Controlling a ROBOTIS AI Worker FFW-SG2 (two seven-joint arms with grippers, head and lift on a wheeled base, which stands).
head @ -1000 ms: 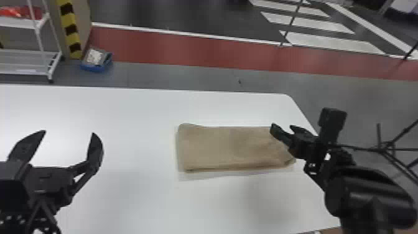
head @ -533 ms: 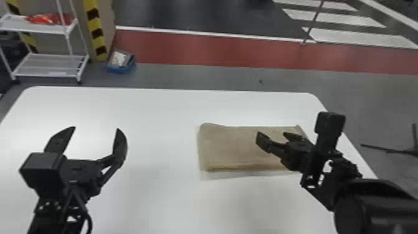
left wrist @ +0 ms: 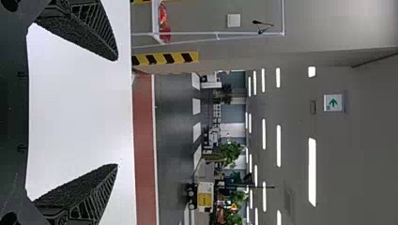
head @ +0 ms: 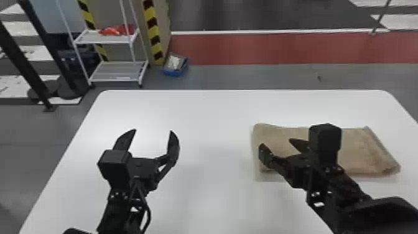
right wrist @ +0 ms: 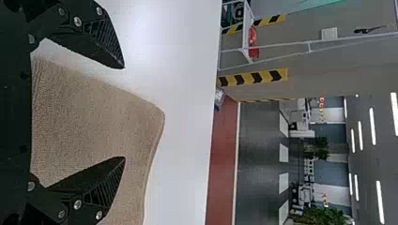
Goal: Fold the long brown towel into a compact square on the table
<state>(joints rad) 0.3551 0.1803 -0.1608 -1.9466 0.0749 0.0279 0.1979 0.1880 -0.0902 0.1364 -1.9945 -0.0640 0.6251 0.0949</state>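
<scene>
The smooth white rectangular surface (head: 214, 124) carried the brown cloth towel (head: 357, 149), a flat oblong. The black two-fingered right gripper (head: 276, 143), spread and empty, was over its left end; the matching left gripper (head: 153, 131), likewise, was well left. Folding neatly probably called for a low, square pinch.

well beyond the left tool (head: 153, 130), a white rack (head: 115, 72) holds something red (head: 115, 30). farther right past that tool sits a blue bin (head: 175, 72). dark poles (head: 25, 67) stand beyond it leftward; a red floor strip (head: 280, 49) lies beyond the right tool (head: 276, 146).
</scene>
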